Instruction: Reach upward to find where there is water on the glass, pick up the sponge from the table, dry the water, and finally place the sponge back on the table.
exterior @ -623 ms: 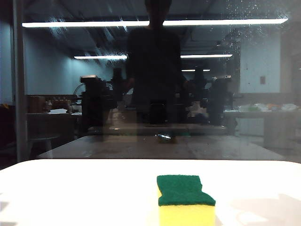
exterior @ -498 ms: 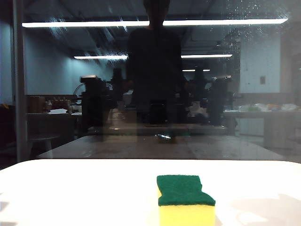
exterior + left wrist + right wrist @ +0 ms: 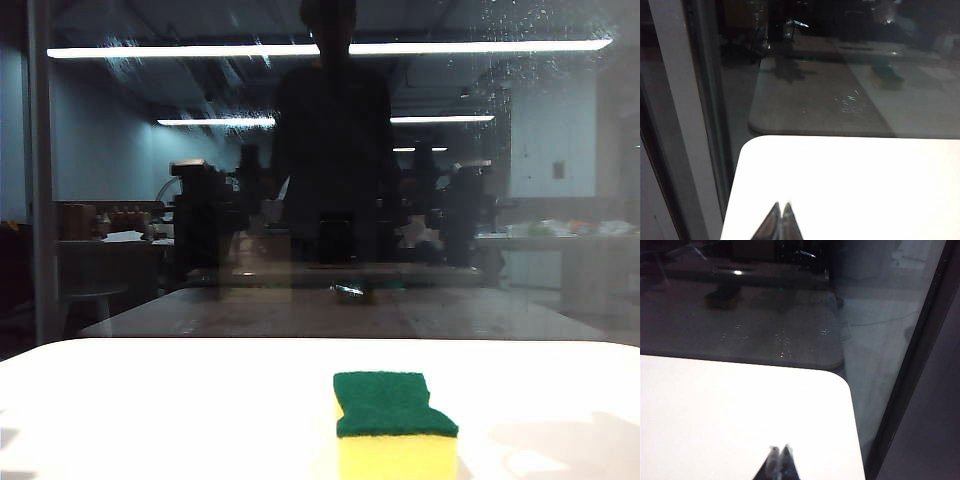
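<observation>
The sponge [image 3: 396,425], yellow foam under a dark green scouring layer, lies on the white table [image 3: 170,410] near its front edge, right of the middle. Behind the table stands the dark glass [image 3: 130,230]. Water shows on it as fine whitish droplets at the upper right [image 3: 525,45] and as misty streaks at the upper left [image 3: 125,62]. Neither gripper appears in the exterior view. My left gripper [image 3: 780,205] is shut and empty over the table's left far corner. My right gripper [image 3: 780,448] is shut and empty over the right far corner.
A grey vertical frame strip [image 3: 40,170] runs down the pane's left side. The pane mirrors a dark human figure [image 3: 332,130], long white light strips and a brownish tabletop. A dark frame [image 3: 920,370] borders the pane past the table's right corner.
The mirrored figure in the pane has shifted slightly. The sponge has not moved.
</observation>
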### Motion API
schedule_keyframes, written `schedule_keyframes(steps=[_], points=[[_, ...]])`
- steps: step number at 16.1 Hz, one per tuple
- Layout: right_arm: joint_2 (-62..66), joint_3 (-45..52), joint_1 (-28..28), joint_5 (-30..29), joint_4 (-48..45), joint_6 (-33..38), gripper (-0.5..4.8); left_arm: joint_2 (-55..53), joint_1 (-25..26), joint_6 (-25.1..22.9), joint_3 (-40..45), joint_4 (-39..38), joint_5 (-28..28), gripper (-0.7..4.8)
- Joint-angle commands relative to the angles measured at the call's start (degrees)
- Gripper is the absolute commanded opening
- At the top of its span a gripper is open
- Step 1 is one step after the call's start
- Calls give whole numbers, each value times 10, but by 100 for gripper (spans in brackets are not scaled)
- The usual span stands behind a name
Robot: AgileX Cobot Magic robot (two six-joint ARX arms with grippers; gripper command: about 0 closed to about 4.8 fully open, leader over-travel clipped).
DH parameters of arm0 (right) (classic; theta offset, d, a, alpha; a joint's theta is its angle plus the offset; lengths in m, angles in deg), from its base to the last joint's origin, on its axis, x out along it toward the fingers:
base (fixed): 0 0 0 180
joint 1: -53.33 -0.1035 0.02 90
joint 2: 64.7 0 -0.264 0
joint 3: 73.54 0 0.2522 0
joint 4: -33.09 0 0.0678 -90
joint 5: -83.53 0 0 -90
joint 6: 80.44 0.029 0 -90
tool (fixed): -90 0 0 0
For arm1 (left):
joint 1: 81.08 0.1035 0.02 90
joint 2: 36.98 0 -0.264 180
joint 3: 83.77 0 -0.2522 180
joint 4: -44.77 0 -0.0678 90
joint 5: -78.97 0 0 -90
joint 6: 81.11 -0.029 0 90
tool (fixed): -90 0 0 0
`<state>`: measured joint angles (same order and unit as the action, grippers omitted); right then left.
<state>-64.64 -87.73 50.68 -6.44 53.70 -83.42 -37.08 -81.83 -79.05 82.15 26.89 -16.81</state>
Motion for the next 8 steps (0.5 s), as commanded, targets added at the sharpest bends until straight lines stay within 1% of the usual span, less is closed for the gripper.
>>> schedule_keyframes(steps=[1, 8], points=[[1, -2, 0, 0, -11, 2, -5, 0, 1, 1, -2, 3, 0, -5], [1, -2, 0, 0, -16, 2, -5, 0, 1, 1, -2, 3, 0, -5]])
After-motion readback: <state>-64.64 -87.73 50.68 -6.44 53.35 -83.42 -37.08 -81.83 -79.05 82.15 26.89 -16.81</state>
